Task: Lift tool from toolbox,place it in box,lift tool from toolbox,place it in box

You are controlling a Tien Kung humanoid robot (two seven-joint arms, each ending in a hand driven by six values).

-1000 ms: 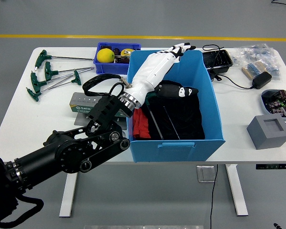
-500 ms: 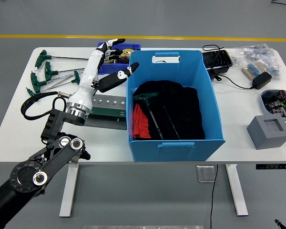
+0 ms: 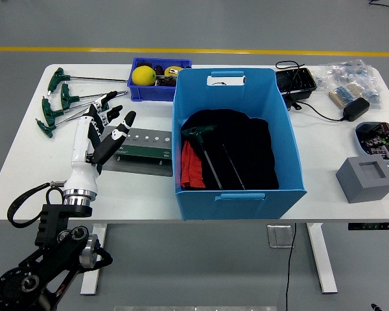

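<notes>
My left hand [image 3: 113, 111] is white with black fingertips. It hovers over the table's left part, just left of the green tool case [image 3: 144, 144]. Its fingers are spread and hold nothing. Several green-handled T-wrenches [image 3: 63, 98] lie on the table at the far left. The big blue box [image 3: 238, 194] stands in the middle. Inside it, one green-handled T-wrench [image 3: 205, 141] lies on black cloth [image 3: 246, 149] beside something red [image 3: 192, 165]. The right arm is out of view.
A small blue bin [image 3: 133, 87] with a lemon [image 3: 144, 75] stands at the back, left of the box. A black tray [image 3: 295, 82], a power adapter [image 3: 354, 109], a bag of parts [image 3: 350, 78] and a grey block [image 3: 366, 179] are on the right.
My left arm has pulled back from over the blue box to the left and toward the near edge. A T-wrench now lies uncovered in the box.
</notes>
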